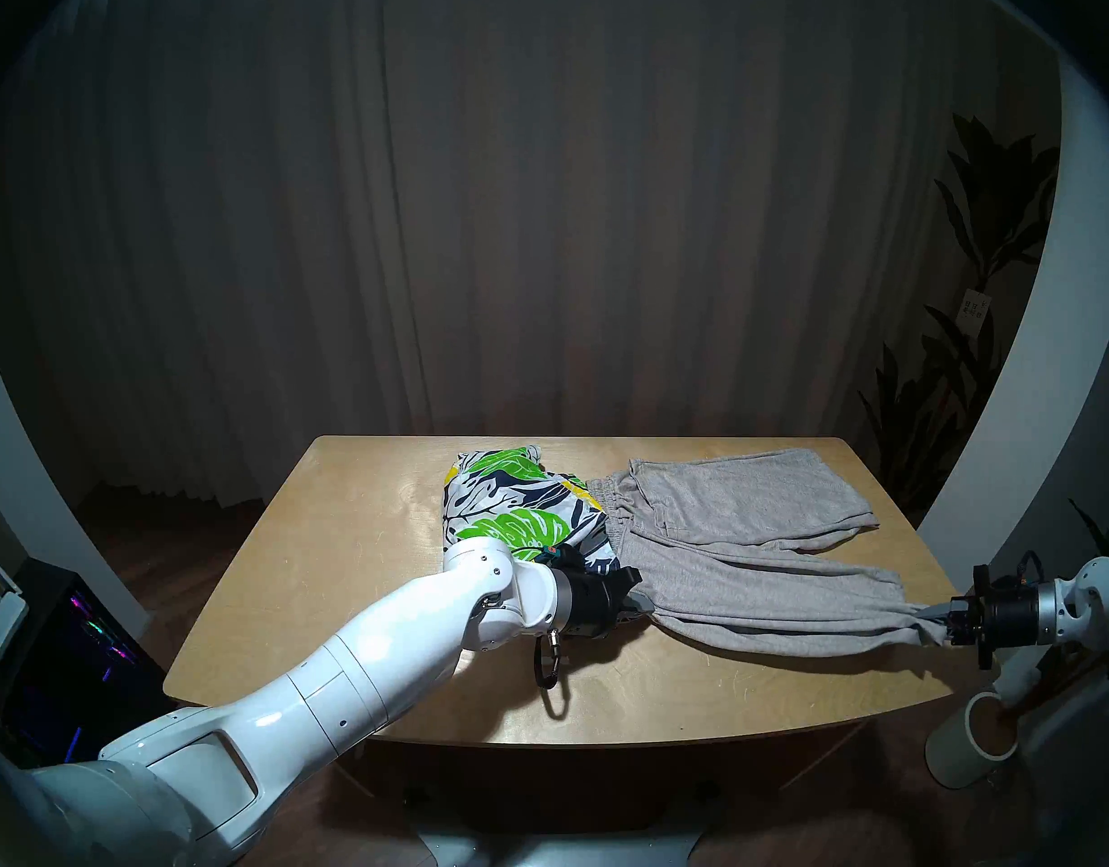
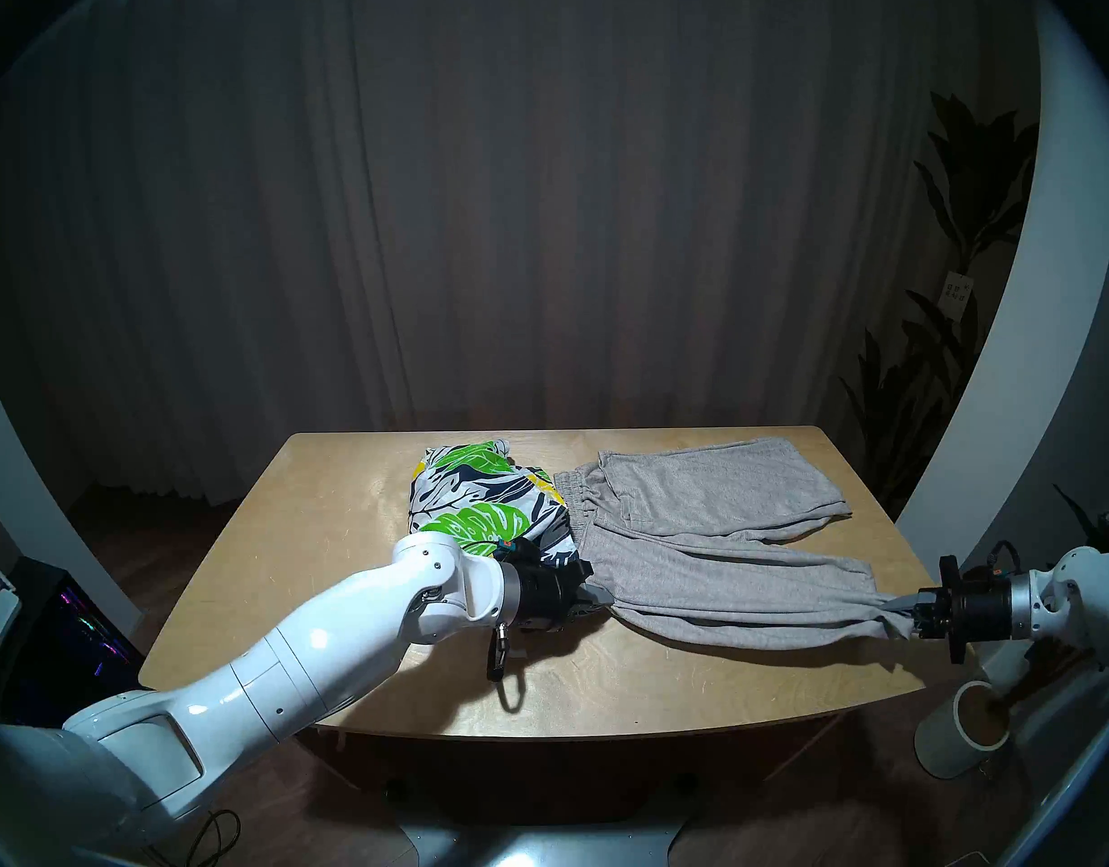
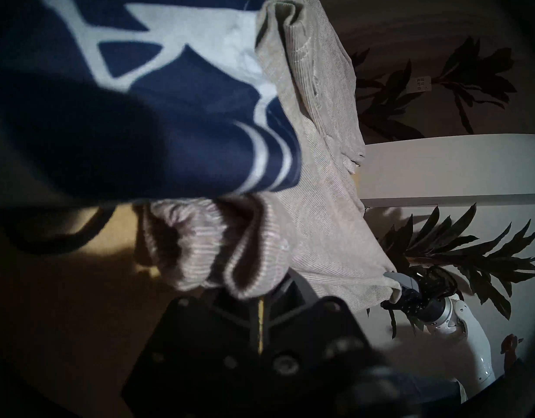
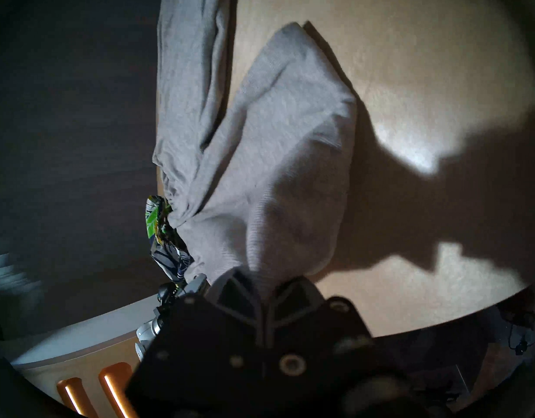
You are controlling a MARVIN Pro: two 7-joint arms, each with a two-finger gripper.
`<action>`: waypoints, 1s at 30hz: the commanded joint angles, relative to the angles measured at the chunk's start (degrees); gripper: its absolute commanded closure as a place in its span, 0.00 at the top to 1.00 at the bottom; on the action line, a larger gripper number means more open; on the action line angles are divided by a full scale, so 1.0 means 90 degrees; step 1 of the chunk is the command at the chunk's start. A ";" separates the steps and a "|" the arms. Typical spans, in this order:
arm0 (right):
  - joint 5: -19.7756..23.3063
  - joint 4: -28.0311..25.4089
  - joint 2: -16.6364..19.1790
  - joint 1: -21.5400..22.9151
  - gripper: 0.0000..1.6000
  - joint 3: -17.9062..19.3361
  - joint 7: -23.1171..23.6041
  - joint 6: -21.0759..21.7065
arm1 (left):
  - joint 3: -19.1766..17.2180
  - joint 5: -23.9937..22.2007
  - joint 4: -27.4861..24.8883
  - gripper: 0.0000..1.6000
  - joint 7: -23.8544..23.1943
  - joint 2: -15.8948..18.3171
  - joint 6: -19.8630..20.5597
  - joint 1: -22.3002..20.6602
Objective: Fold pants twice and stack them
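Observation:
The leaf-print shorts (image 1: 521,509) lie folded on the wooden table (image 1: 352,597), back centre. The light-grey shorts (image 1: 746,534) lie to their right, the far leg flat on the table. My left gripper (image 1: 639,606) is shut on the near corner of the grey elastic waistband (image 3: 254,257). My right gripper (image 1: 937,615) is shut on the near leg's hem, just off the table's right edge. The near leg is stretched between the two and casts a shadow below. The right wrist view shows the grey cloth (image 4: 260,167) bunched into the shut fingers (image 4: 230,290).
A carabiner (image 1: 549,665) hangs from my left wrist over the table's front. A white cylinder (image 1: 971,747) stands on the floor below my right gripper. Dark plants (image 1: 977,284) stand at the right. A lit computer case (image 1: 70,647) stands at the left.

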 commanded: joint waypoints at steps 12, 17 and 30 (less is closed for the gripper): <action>0.0231 0.0365 0.0009 0.0097 0.00 0.0552 0.0535 -0.0008 | -0.0270 -0.0012 -0.0393 0.00 0.0397 -0.0380 -0.0137 -0.0538; 0.0292 0.0358 0.0007 0.0110 0.00 0.0682 0.0683 -0.0008 | -0.0371 -0.0031 -0.0476 0.00 0.0590 -0.0453 -0.0203 -0.0631; 0.0479 0.0195 0.0002 0.0190 0.00 0.1012 0.0985 -0.0008 | -0.0631 -0.0171 -0.0510 0.00 0.1029 -0.0588 -0.0400 -0.0864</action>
